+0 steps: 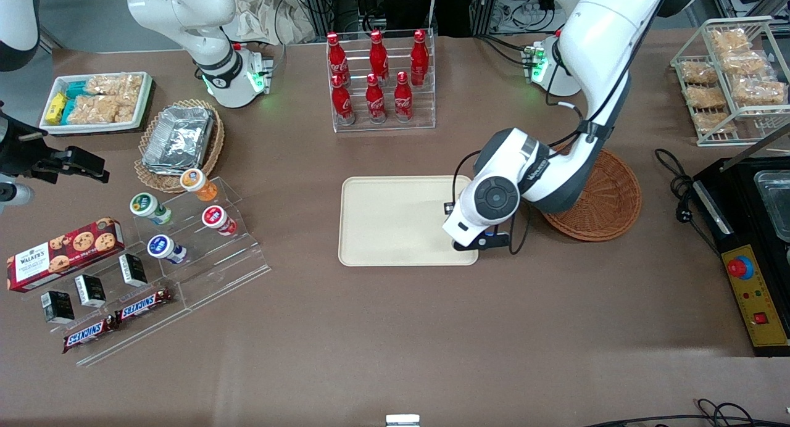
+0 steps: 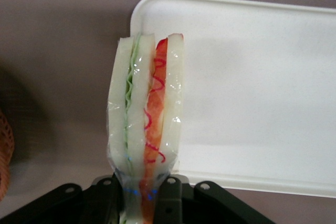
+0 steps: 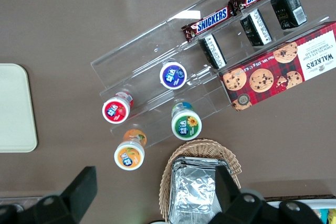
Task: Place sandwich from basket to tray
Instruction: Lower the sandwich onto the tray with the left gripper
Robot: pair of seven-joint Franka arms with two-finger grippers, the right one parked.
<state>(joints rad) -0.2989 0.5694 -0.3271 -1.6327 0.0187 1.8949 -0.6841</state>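
The sandwich (image 2: 147, 103), a plastic-wrapped wedge of white bread with green and red-orange layers, is pinched at its narrow end by my left gripper (image 2: 144, 192), which is shut on it. It hangs above the rim of the cream-beige tray (image 2: 252, 77), over the corner nearest the basket. From the front, the gripper (image 1: 478, 242) sits over the tray (image 1: 395, 220) at its edge toward the working arm's end, and the wrist hides the sandwich. The reddish-brown wicker basket (image 1: 608, 198) stands beside the tray, partly under the arm; a sliver of the basket (image 2: 4, 156) also shows in the wrist view.
A clear rack of red bottles (image 1: 379, 81) stands farther from the front camera than the tray. Toward the parked arm's end are a tan basket of foil containers (image 1: 179, 140) and an acrylic stand (image 1: 185, 242) with cups and snacks. A black machine (image 1: 750, 242) sits at the working arm's end.
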